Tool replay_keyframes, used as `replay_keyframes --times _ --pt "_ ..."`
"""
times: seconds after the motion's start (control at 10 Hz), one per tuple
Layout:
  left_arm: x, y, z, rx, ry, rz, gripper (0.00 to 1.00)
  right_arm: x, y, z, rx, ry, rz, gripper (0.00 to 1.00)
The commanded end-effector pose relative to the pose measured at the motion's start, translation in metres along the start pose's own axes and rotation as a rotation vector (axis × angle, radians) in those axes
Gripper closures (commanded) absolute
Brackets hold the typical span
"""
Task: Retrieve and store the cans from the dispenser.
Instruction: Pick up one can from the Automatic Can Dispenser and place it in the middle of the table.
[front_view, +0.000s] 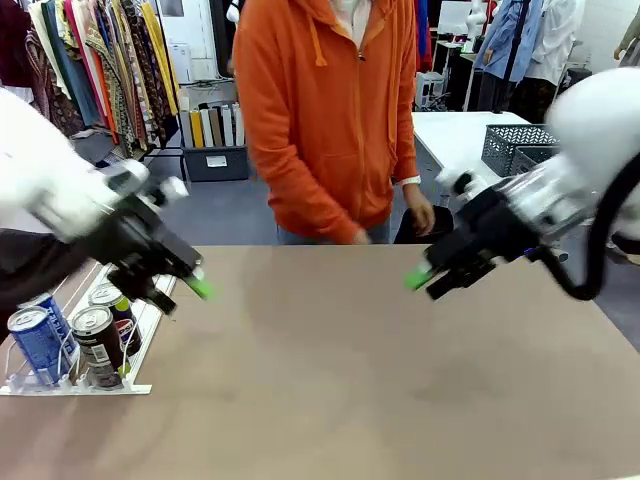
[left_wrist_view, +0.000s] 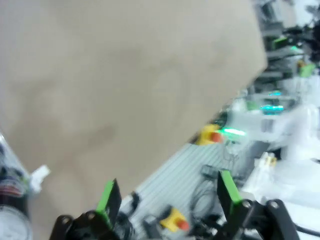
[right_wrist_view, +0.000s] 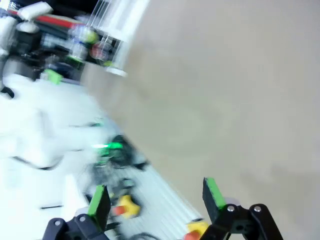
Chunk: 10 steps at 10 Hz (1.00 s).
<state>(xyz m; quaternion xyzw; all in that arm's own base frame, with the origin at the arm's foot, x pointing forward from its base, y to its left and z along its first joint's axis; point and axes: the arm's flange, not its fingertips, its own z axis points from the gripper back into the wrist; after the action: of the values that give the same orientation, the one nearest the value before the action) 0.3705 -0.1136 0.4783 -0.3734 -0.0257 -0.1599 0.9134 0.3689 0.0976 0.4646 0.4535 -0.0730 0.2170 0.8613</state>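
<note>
Green pads (left_wrist_view: 107, 197) are spread apart on the left gripper (left_wrist_view: 167, 187); it should be lowered straight over the black can (front_view: 97, 345) at the front of the dispenser (front_view: 130, 388).

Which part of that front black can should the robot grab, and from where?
Probably its upper side wall, jaws straddling it from above. The black can stands upright; a blue can stands close on its left, another can sits behind, and the dispenser lip guards its base. The open left gripper hovers nearest.
</note>
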Motion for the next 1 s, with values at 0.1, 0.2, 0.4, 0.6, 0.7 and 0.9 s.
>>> replay_keyframes --times 0.1,0.2,0.4,0.6,0.7,0.9 --pt "-0.041 0.083 0.134 -0.446 -0.357 0.114 0.00 -0.049 -0.063 0.121 0.397 -0.350 -0.200 0.00" --pt "-0.076 0.125 0.166 -0.568 -0.543 0.152 0.00 -0.080 -0.090 0.154 0.456 -0.488 -0.263 0.00" --pt "-0.141 0.189 0.180 -0.614 -0.784 0.270 0.00 -0.144 -0.132 0.191 0.485 -0.785 -0.358 0.00" --pt "-0.190 0.232 0.174 -0.618 -0.927 0.408 0.00 -0.194 -0.159 0.192 0.525 -0.981 -0.400 0.00" --pt "-0.194 0.236 0.172 -0.568 -0.949 0.467 0.00 -0.199 -0.165 0.190 0.509 -0.998 -0.417 0.00" --pt "-0.211 0.252 0.186 -0.600 -0.924 0.463 0.00 -0.212 -0.174 0.212 0.511 -0.975 -0.478 0.00"
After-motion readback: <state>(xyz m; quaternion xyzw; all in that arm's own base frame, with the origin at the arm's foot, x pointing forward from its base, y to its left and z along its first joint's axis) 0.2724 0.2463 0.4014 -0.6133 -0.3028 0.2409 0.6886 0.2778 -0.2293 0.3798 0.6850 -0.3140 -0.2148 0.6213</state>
